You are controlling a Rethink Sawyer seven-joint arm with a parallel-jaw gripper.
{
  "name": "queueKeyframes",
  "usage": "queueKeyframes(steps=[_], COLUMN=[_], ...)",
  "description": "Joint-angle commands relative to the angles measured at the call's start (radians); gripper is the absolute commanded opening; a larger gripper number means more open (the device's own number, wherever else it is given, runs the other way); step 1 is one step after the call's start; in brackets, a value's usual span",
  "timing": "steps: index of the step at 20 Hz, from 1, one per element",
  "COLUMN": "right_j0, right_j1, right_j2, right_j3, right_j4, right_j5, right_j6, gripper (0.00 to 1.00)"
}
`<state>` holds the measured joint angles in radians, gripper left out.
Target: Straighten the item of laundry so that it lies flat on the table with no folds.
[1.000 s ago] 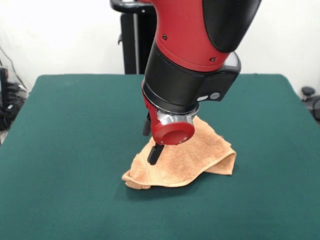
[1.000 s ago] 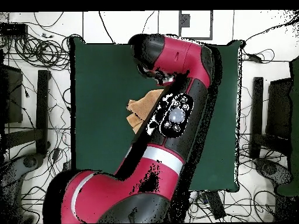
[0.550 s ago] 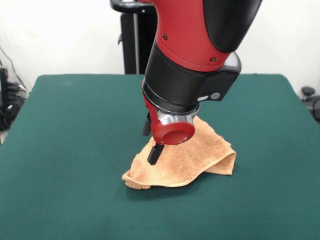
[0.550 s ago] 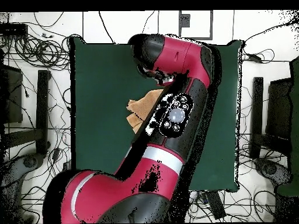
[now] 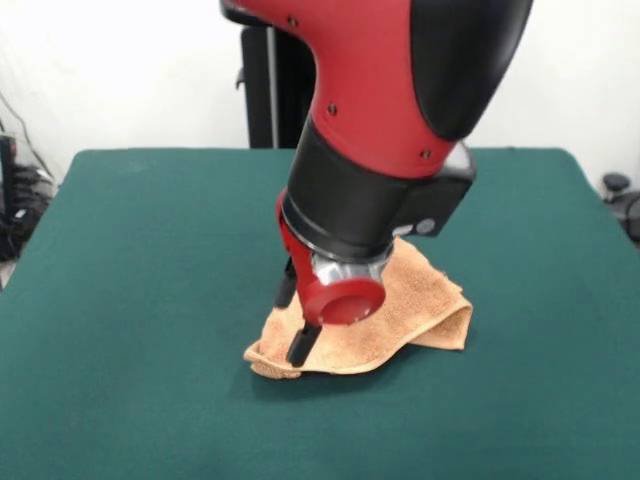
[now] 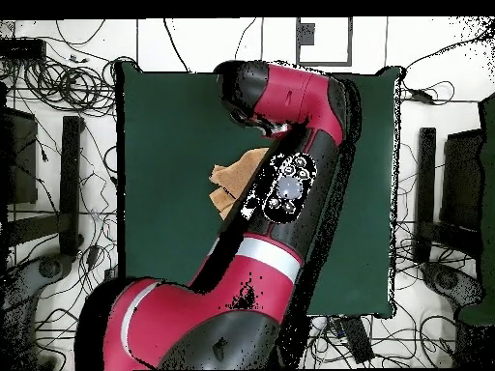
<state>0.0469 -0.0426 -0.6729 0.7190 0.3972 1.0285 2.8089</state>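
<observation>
Front view: gripper (image 5: 292, 318) low over towel (image 5: 400, 320), fingers spread apart, nothing held. Towel bunched mid-table (image 5: 150, 260), folded over itself. Risk: closing here may pinch several layers, so lifting drags whole bundle without opening fold.

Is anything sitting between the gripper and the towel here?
Nothing visible does. In the front view the gripper is still above the crumpled towel, at its left front edge, and only bare table surrounds the cloth.
</observation>
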Motion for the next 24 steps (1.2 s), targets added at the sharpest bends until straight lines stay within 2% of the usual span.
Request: queueKeyframes(steps=[1,4,9,17,24], right_j0=[0.03,0.045,0.038,0.023,0.005], right_j1=[0.119,0.135,0.155,0.153,0.116], right_j2=[0.124,0.123,0.118,0.136,0.114], right_j3=[0.043,0.05,0.011,-0.048,-0.12], right_j4=[-0.01,-0.008,0.002,0.024,0.034], right_j5=[-0.155,-0.203,-0.179,-0.062,0.114], right_j6=[0.146,0.155,0.126,0.058,0.032], gripper=[1.0,1.0,1.0,1.0,1.0])
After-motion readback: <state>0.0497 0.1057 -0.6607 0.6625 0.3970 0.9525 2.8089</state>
